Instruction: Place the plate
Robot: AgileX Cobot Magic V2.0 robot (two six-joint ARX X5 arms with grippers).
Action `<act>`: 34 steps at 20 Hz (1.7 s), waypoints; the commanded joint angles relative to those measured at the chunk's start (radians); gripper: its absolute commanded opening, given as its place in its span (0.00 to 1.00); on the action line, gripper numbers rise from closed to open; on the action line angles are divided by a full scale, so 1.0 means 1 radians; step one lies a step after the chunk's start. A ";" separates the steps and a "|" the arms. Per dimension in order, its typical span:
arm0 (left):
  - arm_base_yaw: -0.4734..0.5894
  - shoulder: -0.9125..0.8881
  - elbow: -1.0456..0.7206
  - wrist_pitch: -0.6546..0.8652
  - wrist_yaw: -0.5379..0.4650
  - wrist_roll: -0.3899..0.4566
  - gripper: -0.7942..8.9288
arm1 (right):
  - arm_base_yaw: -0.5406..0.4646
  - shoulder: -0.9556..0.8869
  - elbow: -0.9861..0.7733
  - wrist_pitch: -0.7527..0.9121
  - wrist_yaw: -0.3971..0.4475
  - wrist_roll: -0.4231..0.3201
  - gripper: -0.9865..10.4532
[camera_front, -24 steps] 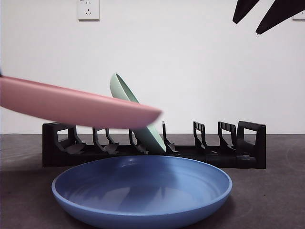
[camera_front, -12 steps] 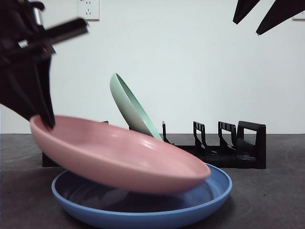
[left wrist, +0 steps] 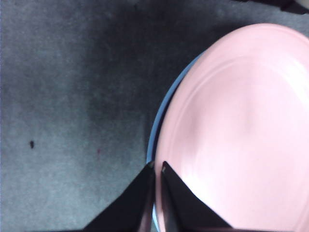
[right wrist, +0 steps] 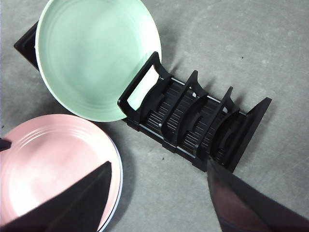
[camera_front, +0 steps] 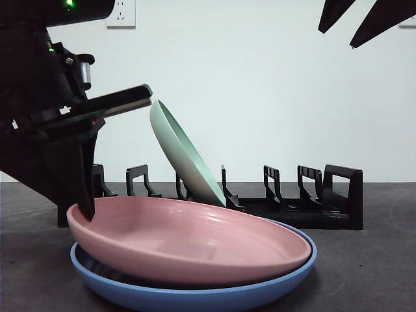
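Note:
A pink plate [camera_front: 188,240] lies on top of a blue plate [camera_front: 195,296] on the table in front of the rack. My left gripper [camera_front: 83,211] is shut on the pink plate's rim at its left side; the left wrist view shows the two jaws [left wrist: 157,169] pinching the pink plate [left wrist: 241,130] over the blue rim [left wrist: 153,140]. A green plate [camera_front: 183,153] stands tilted in the black rack [camera_front: 292,201]. My right gripper [right wrist: 157,193] is open and empty, high above the rack; it shows as black tips [camera_front: 354,19] at the top right.
The black rack [right wrist: 203,121] has several free slots to the right of the green plate [right wrist: 94,55]. The grey table [camera_front: 364,273] lies around the plates. A wall socket [camera_front: 123,13] is on the white wall behind.
My left gripper has come down from the left with the pink plate and lowered it, still tilted, onto the blue plate. The right arm has not moved.

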 commanded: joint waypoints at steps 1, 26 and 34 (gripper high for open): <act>-0.010 0.018 0.006 0.009 0.002 0.006 0.15 | 0.004 0.008 0.010 0.005 -0.001 -0.001 0.36; 0.535 -0.677 0.043 -0.413 0.002 0.607 0.35 | 0.094 0.279 0.191 -0.009 -0.243 0.178 0.36; 0.539 -0.698 0.043 -0.407 0.002 0.510 0.35 | 0.254 0.667 0.601 -0.013 -0.156 0.218 0.36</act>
